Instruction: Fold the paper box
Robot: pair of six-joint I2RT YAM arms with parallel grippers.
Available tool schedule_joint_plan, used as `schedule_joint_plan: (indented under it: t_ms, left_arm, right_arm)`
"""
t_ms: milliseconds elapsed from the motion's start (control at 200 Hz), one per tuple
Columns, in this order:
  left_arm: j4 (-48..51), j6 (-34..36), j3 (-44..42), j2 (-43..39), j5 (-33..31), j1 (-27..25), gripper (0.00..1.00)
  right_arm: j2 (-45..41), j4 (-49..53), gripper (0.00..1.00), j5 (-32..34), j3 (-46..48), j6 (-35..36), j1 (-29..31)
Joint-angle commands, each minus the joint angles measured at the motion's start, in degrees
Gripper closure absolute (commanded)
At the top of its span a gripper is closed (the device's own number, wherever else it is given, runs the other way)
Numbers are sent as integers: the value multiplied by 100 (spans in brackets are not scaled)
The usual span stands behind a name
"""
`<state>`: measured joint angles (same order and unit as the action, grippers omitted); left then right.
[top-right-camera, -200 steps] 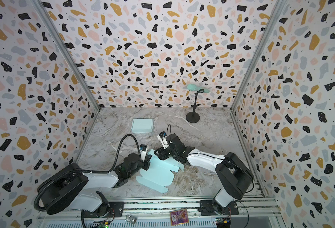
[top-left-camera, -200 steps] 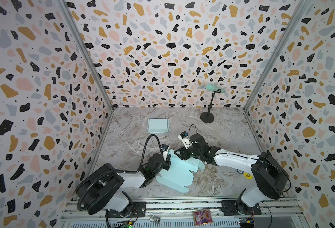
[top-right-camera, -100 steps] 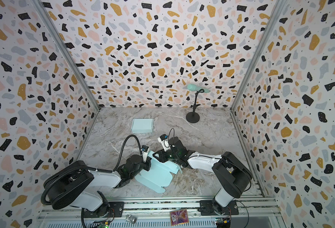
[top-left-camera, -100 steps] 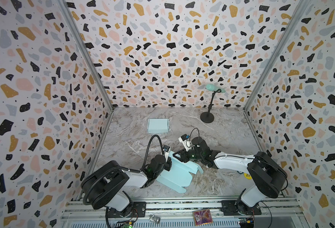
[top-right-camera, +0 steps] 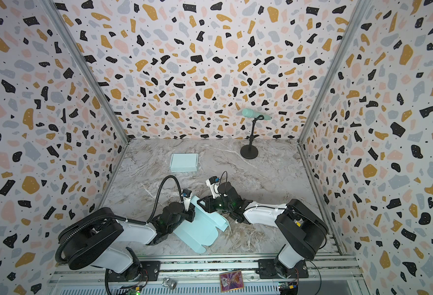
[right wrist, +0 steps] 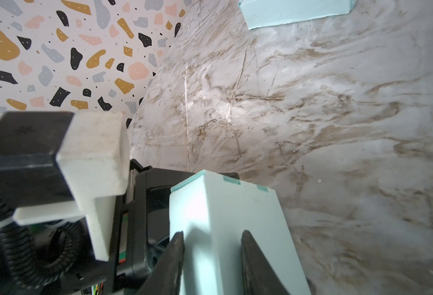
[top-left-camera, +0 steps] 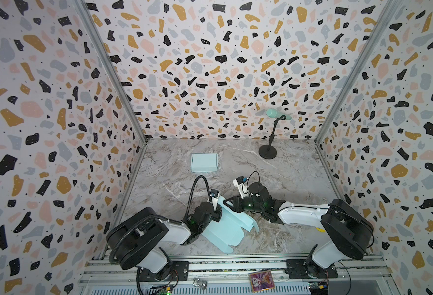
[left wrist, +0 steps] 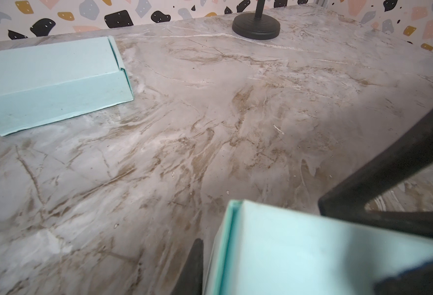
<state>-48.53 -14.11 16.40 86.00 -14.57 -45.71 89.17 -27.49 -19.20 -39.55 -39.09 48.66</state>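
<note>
"Teal card is where we should look first: the paper box (top-left-camera: 224,233) lies near the front of the marble table (top-left-camera: 287,178), between our two arms, its big lid panel flat and one side wall standing."

"Agreed. What has changed for us since a second ago?"

"Our right gripper (top-left-camera: 227,203) has moved a little toward the front and turned, and its jaws have drawn in. In the right wrist view we see a finger (right wrist: 173,260) on each face of the raised wall. We read that as a pinch on the box, narrow but not fully closed."

"And our left gripper (top-left-camera: 218,215)?"

"It has kept its place on the box's left edge, jaws nearly together with card between them. The left wrist view shows the doubled wall just beside one of its fingers. The sheet itself has crept a little toward the front."

"So we now hold the same corner from both sides. We judge that this wall is being creased and tucked. The lid and its rounded tabs are not yet folded, so the task looks about halfway."

"Our worry is that pulling the two grips apart could tear the card or spring the wall open. The finished box (top-left-camera: 204,162) at the back left shows what we are aiming for."
</note>
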Motion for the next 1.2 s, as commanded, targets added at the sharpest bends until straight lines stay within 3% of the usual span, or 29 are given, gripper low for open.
schedule_joint_plan:
  t_ms: [0,646,1196]
  left_arm:
    - [-484,-110,-59,-10,-213,45,81]
    - [-978,-207,-341,290,9,36,70]
    - [-1233,-215,-296,631,-34,6,82]
  right_arm:
    - [-248,620,62,-176,149,-120,75]
    - [-427,956,63,149,70,139,-156]
    - [-362,872,65,193,62,64,-91]
